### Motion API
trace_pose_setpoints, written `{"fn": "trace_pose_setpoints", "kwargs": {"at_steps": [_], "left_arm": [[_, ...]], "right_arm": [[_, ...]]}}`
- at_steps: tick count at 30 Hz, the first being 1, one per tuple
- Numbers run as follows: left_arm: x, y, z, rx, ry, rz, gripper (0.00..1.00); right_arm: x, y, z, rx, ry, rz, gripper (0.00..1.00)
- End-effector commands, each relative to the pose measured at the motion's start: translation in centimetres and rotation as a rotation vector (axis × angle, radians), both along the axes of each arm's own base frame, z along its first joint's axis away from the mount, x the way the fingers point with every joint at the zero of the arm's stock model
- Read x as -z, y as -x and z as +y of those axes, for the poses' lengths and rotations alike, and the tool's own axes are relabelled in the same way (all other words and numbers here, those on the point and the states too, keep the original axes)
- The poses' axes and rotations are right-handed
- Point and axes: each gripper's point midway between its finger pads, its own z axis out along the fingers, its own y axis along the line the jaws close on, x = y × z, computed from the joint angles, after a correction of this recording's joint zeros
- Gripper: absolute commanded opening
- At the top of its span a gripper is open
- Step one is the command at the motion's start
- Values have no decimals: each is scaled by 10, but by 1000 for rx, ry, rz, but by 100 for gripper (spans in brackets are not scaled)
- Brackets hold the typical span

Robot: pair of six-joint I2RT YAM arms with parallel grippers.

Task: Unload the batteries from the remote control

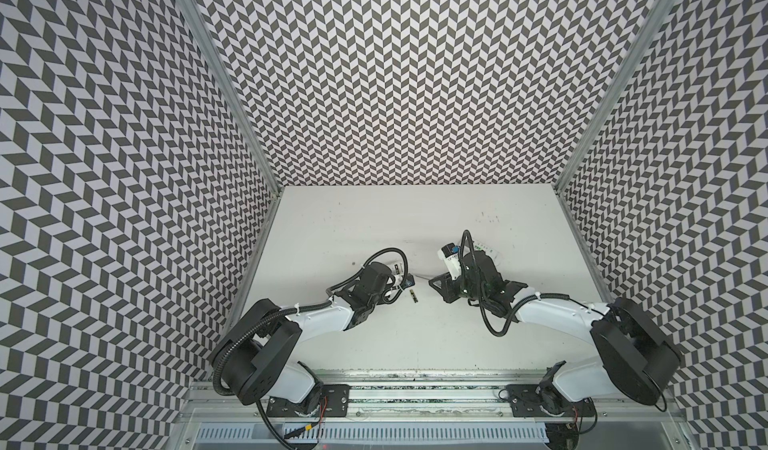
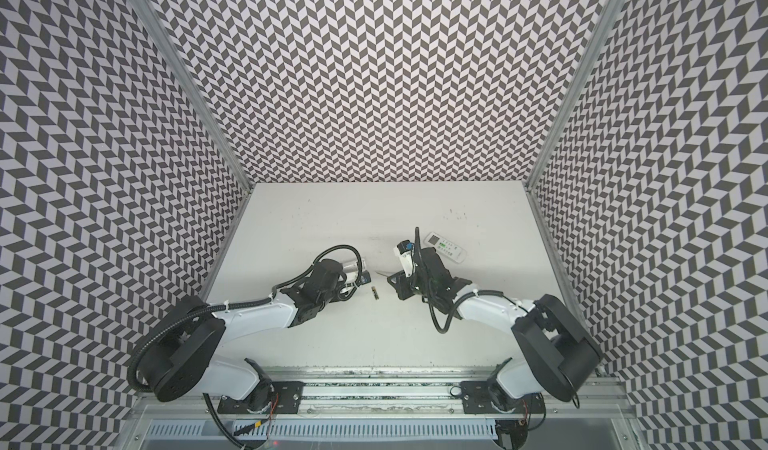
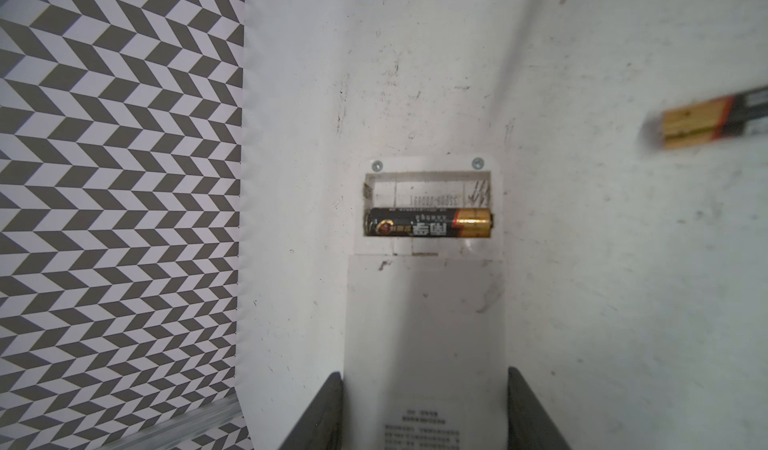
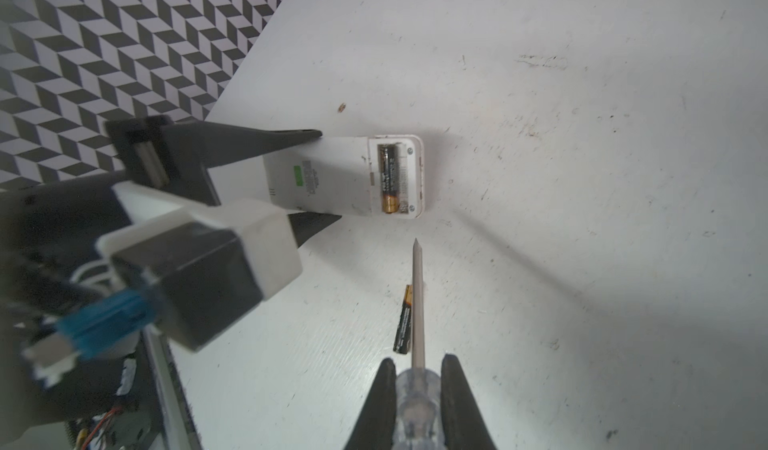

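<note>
White surface (image 4: 582, 219); left pincer (image 4: 330, 174) clamps remote control (image 4: 332, 173), right pincer (image 4: 419, 365) clamps screwdriver (image 4: 414, 398). Risk: screwdriver skids off round seated battery (image 4: 388, 178), jolting remote control.

Black-and-white chevron walls (image 1: 415, 74), joined by aluminium corner posts (image 1: 217, 74), enclose a scuffed white table (image 1: 374, 227).

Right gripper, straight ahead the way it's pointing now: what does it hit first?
Probably the remote control, at its edge by the open compartment: the screwdriver in the right gripper leads, tip aimed there. A loose battery lies beside the shaft, seemingly lower; depth is unclear.
</note>
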Motion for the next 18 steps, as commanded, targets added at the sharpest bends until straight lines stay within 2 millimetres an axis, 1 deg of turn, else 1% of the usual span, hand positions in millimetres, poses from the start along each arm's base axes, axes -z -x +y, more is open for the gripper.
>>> {"fn": "trace_pose_setpoints", "kwargs": {"at_steps": [1, 3, 5, 7, 9, 11, 13, 15, 18], "left_arm": [[-13, -3, -7, 5, 71, 18, 0], [-14, -1, -13, -2, 102, 77, 0], [-19, 3, -23, 11, 169, 162, 0], [-20, 11, -30, 30, 229, 241, 0], [-20, 23, -32, 63, 264, 307, 0], [-23, 31, -28, 68, 297, 345, 0], [-31, 40, -19, 75, 356, 393, 0], [-34, 46, -11, 76, 405, 425, 0], [-32, 51, -3, 83, 418, 426, 0]], "right_arm": [[-4, 14, 0, -51, -6, 0, 0], [-6, 17, -4, -48, -2, 2, 0], [-11, 20, -6, -65, 3, 1, 0], [-17, 24, -5, -93, 10, 15, 0], [-22, 28, -4, -127, 19, 39, 0], [-27, 34, -3, -165, 16, 66, 0], [-30, 39, -2, -197, 6, 100, 0], [-33, 42, -2, -215, -26, 145, 0], [-39, 48, 5, -250, -76, 227, 0]]}}
